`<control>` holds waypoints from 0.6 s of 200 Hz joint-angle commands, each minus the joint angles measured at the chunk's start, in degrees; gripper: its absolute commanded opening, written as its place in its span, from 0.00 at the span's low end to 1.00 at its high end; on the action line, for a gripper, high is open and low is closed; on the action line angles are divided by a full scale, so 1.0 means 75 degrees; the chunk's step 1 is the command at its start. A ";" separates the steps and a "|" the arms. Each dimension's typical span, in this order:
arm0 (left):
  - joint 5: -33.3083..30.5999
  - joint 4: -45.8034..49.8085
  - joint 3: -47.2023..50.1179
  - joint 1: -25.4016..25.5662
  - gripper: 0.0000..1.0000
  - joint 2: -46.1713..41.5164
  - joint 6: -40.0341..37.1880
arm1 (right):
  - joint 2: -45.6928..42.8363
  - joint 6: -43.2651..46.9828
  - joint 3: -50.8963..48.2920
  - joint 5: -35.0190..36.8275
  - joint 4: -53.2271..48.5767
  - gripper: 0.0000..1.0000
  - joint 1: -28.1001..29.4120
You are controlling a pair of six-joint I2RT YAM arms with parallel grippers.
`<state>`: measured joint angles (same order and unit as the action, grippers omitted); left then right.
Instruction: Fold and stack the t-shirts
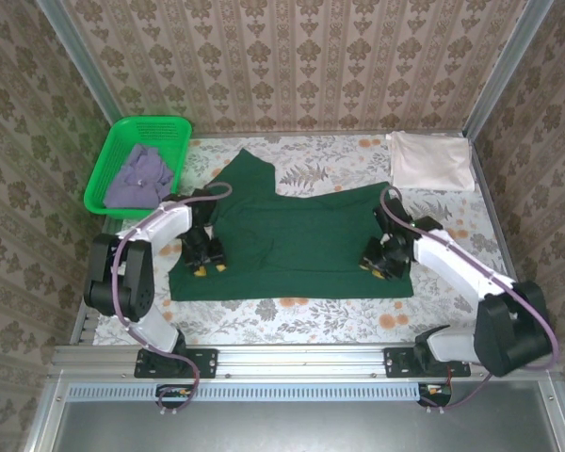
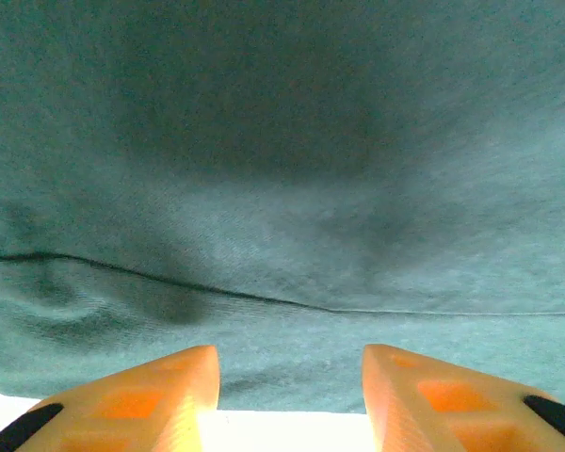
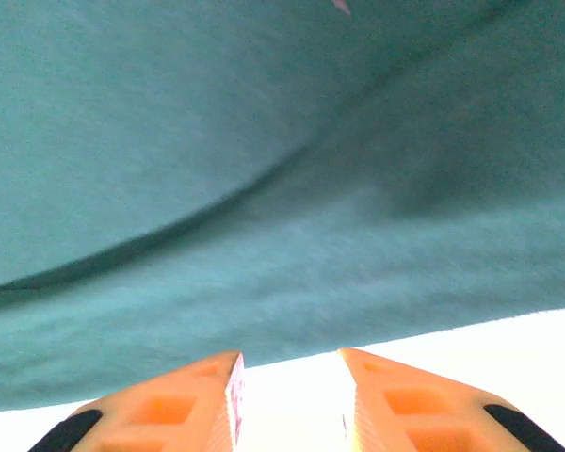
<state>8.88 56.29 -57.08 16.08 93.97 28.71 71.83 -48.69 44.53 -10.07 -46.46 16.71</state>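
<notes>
Top view: dark green t-shirt (image 1: pixel 301 235) lies spread flat, centre of table (image 1: pixel 292 315). One sleeve points to the upper left; the hem is at its right end.

Cream-white t-shirt (image 1: pixel 431 160) is folded at the table's upper right, prob. the start of the stack. Greyish-lavender t-shirt (image 1: pixel 139 177) sits crumpled in the green basket (image 1: pixel 151 121) at upper left, not yet handled.

Left gripper (image 1: pixel 210 269) is low over the green shirt's lower-left corner. Right gripper (image 1: pixel 375 270) is low over its lower-right corner. Symmetric placement, likely so both lower corners lift together for a fold away from the bases.

Left wrist view: orange fingers (image 2: pixel 169 395) are spread, w/ nothing between them. Green cloth fills the frame ahead, a seam line crossing it. Bare table shows in the gap, so the tips sit just off the lower edge.

Right wrist view: fingers (image 3: pixel 188 395) are also apart, narrower gap, no cloth pinched. The shirt edge runs just ahead of the tips.

Judgement: mid-task, 1 of 3 done. Next needs the tips to get under the lower edge w/o bunching it.
</notes>
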 commanded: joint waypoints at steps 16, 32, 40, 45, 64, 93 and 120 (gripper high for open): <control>-0.0157 -0.0613 0.0471 -0.0013 0.45 0.0293 0.0438 | -0.0100 -0.0313 -0.0721 0.0473 0.0106 0.32 -0.0406; -0.0459 -0.0627 0.0693 -0.0006 0.45 0.0372 0.0602 | 0.0214 -0.0461 -0.1151 0.0379 0.0524 0.32 -0.0634; -0.0625 -0.0621 0.0810 -0.0008 0.45 0.0402 0.0677 | 0.0439 -0.0481 -0.1290 0.0310 0.0589 0.32 -0.0734; -0.0712 -0.0631 0.0874 -0.0013 0.45 0.0407 0.0745 | 0.0583 -0.0475 -0.1323 0.0263 0.0576 0.32 -0.0782; -0.0876 -0.0580 0.1094 -0.0011 0.45 0.0368 0.0909 | 0.0812 -0.0308 -0.1344 0.0036 0.0328 0.34 -0.0859; -0.1038 -0.0396 0.1275 -0.0009 0.46 0.0161 0.1121 | 0.0453 -0.0393 -0.1221 -0.0372 -0.0262 0.35 -0.0859; -0.1068 -0.0258 0.1401 -0.0003 0.47 -0.0035 0.1237 | 0.0338 -0.0538 -0.1530 -0.0904 -0.0211 0.33 -0.0849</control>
<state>6.66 50.94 -50.22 16.10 92.88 35.31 75.75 -51.20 35.31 -12.38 -45.08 10.35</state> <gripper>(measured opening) 0.464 0.337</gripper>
